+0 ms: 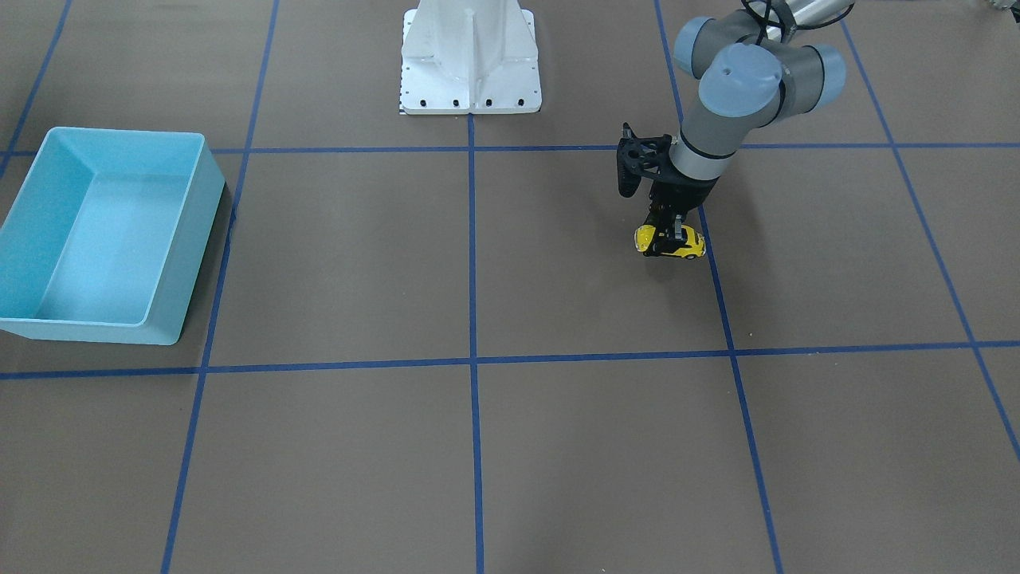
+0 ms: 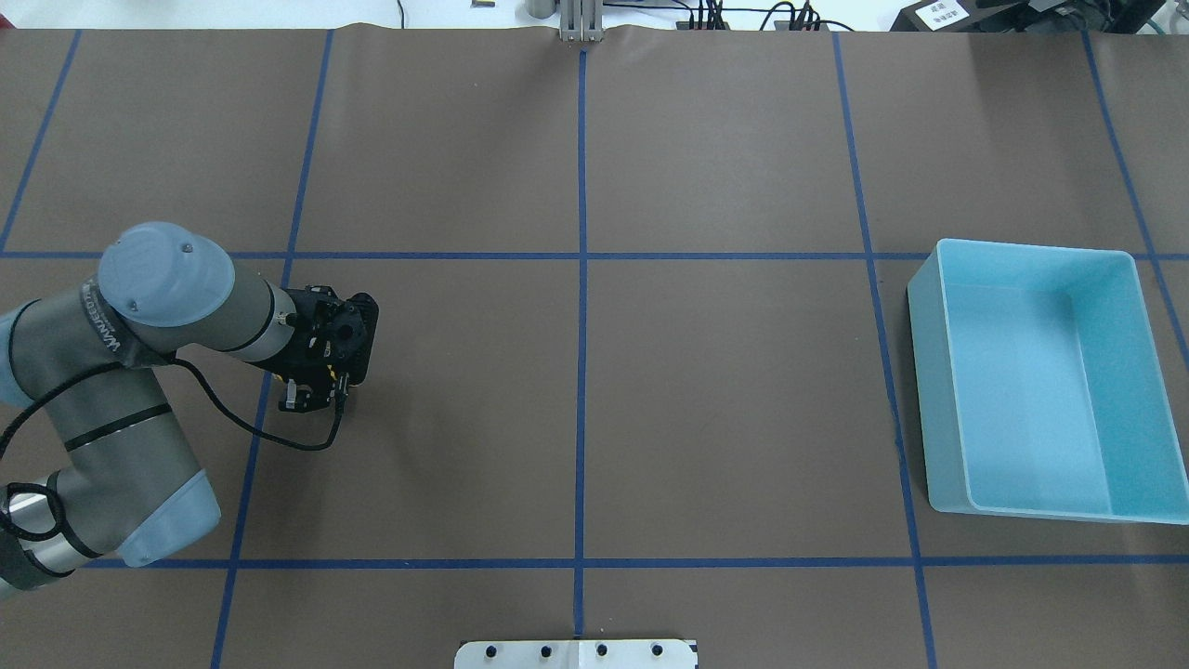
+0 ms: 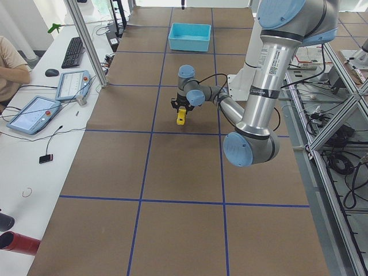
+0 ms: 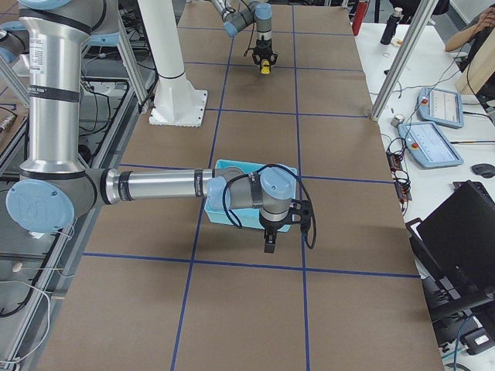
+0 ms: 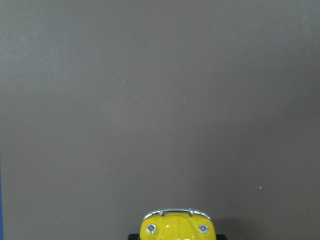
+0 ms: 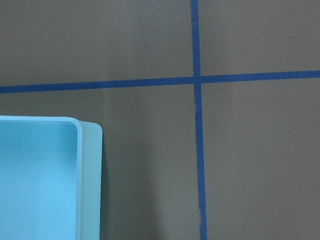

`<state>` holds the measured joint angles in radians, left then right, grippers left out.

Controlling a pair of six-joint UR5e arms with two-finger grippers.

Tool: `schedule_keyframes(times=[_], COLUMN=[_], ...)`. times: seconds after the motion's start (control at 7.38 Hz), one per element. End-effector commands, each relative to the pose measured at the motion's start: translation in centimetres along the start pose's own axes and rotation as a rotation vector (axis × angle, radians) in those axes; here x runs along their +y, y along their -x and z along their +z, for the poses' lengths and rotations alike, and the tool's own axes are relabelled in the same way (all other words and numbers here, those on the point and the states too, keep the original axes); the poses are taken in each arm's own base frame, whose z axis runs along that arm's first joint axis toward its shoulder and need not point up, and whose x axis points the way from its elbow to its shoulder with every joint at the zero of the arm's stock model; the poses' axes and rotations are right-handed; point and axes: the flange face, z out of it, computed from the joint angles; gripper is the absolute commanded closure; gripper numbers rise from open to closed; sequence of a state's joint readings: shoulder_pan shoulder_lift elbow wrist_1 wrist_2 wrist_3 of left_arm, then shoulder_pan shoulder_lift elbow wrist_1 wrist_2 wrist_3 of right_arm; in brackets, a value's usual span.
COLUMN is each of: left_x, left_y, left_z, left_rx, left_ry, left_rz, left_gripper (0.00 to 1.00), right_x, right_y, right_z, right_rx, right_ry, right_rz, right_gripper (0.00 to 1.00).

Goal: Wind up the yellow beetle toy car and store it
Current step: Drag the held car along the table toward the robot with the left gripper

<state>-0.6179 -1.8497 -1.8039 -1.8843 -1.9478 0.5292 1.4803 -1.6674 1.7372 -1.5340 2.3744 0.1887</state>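
The yellow beetle toy car sits between the fingers of my left gripper, at or just above the brown table; I cannot tell if it touches. The gripper is shut on it from above. In the left wrist view only the car's nose with its silvery bumper shows at the bottom edge. In the overhead view my left gripper hides the car. It shows in the exterior left view as a small yellow shape. My right gripper hangs just beside the blue bin; whether it is open or shut I cannot tell.
The blue bin stands empty at the far end of the table from the car; its corner shows in the right wrist view. The white robot base stands at the table's robot-side edge. Blue tape lines grid the table.
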Motion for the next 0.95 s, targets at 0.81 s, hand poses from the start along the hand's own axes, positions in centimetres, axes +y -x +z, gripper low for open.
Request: schedule_keyframes(times=[0.81], left_x=[0.97], left_y=[-0.04], left_z=[1.73], left_rx=[0.022], left_ry=[-0.032], left_rz=[-0.089], left_gripper=[0.88], right_x=[0.01], right_y=[-0.01], right_z=[0.03], right_rx=[-0.002], right_ry=[0.001], right_rz=[0.001], right_gripper=[0.01])
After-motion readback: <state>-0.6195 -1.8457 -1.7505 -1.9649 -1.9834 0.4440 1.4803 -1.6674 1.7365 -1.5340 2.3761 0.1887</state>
